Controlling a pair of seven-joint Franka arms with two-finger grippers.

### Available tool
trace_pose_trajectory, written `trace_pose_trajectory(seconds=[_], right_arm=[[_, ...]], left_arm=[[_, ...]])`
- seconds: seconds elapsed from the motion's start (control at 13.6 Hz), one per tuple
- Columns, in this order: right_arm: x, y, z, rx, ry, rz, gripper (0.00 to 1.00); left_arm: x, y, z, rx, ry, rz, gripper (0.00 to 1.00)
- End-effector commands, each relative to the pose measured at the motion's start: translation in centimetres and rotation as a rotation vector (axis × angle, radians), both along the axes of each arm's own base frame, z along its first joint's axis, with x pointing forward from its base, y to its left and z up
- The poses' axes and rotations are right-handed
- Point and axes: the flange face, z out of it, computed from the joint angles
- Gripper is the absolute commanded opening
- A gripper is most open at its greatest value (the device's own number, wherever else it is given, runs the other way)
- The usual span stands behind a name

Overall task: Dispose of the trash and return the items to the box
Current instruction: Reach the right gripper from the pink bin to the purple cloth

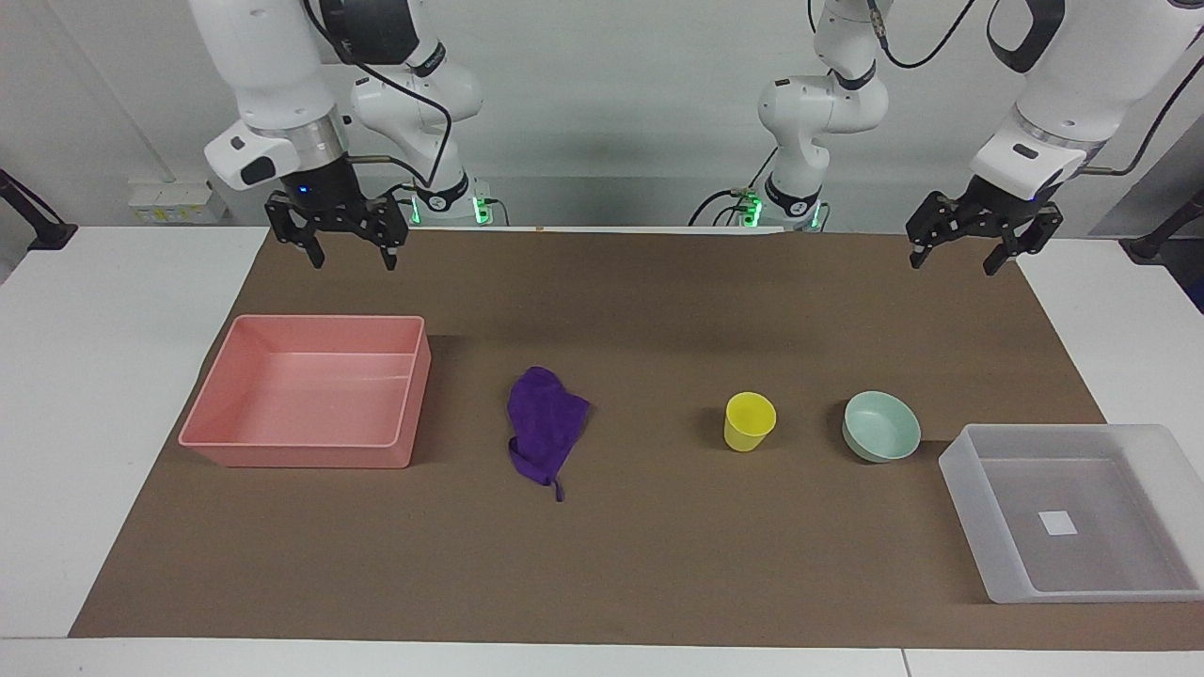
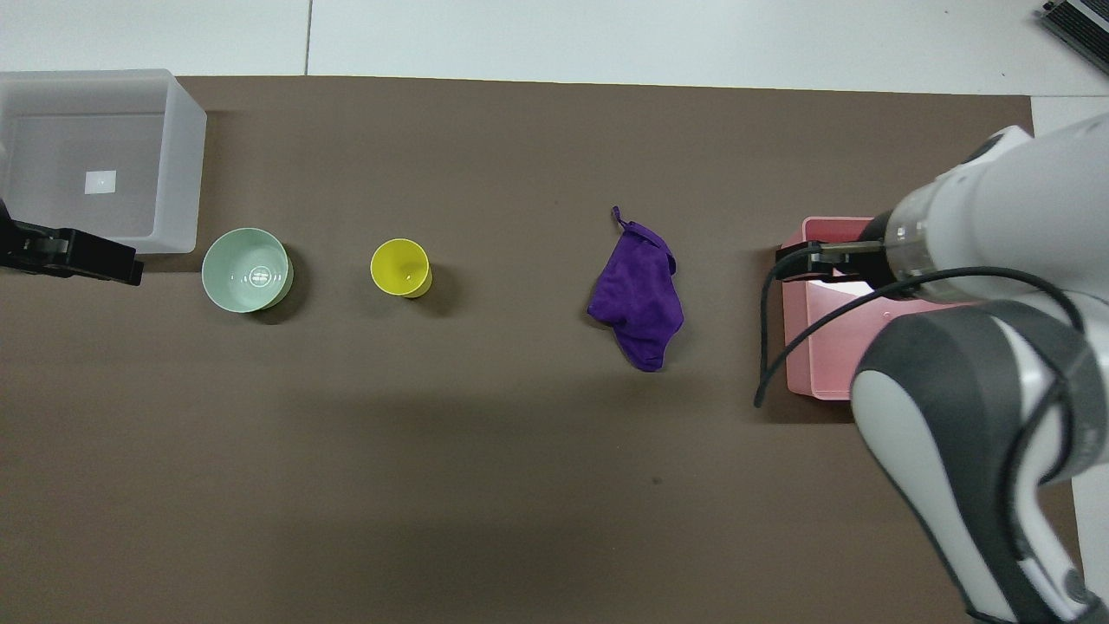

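Fingers spread and empty on right gripper (image 1: 349,252), hanging above brown mat (image 1: 602,310) by pink tray's inner side, toward purple rag; fingers likewise spread and empty on left gripper (image 1: 954,254), raised high near mint-green bowl and translucent box. Purple rag (image 1: 544,425) crumpled on mat just beside tray, then toward left arm's end yellow cup (image 1: 749,422) upright, mint-green bowl (image 1: 882,427), translucent box (image 1: 969,508) with white label (image 1: 1058,523).
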Motion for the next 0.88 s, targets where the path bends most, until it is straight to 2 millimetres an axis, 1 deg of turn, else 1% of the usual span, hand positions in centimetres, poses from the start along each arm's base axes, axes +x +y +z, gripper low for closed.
trace_pose_trajectory(seconds=[0.0, 0.07, 0.15, 0.29, 0.44, 0.59, 0.66, 0.73, 0.81], right_arm=[[0.7, 3.4, -5.3, 0.01, -0.037, 0.016, 1.0], [1.0, 4.5, -7.0, 0.012, -0.05, 0.031, 1.0], [1.3, 5.1, -8.9, 0.011, -0.054, 0.034, 1.0], [1.9, 8.1, -12.2, 0.037, -0.062, 0.03, 1.0], [2.1, 10.6, -15.8, 0.045, -0.07, 0.055, 1.0], [2.4, 11.9, -19.1, 0.039, -0.076, 0.071, 1.0], [2.3, 13.2, -21.0, 0.037, -0.081, 0.094, 1.0], [2.3, 13.5, -22.2, 0.034, -0.083, 0.105, 1.0], [2.3, 13.4, -22.3, 0.031, -0.079, 0.113, 1.0]], left_arm=[[-1.0, 0.3, 0.2, 0.01, 0.003, 0.01, 1.0], [-1.0, 0.4, 0.2, 0.01, 0.005, 0.01, 1.0], [-1.0, 0.4, 0.2, 0.01, 0.005, 0.01, 1.0], [-1.0, 0.4, 0.2, 0.01, 0.005, 0.01, 1.0], [-1.1, 0.2, 0.2, 0.01, 0.006, 0.007, 1.0], [-1.2, 0.1, 0.2, 0.01, 0.002, 0.01, 1.0], [-1.0, 0.3, -0.2, 0.01, -0.003, 0.011, 1.0], [-0.9, 0.3, -0.2, 0.009, -0.012, 0.009, 1.0], [-0.8, 0.2, -0.2, 0.01, -0.02, 0.008, 1.0]])
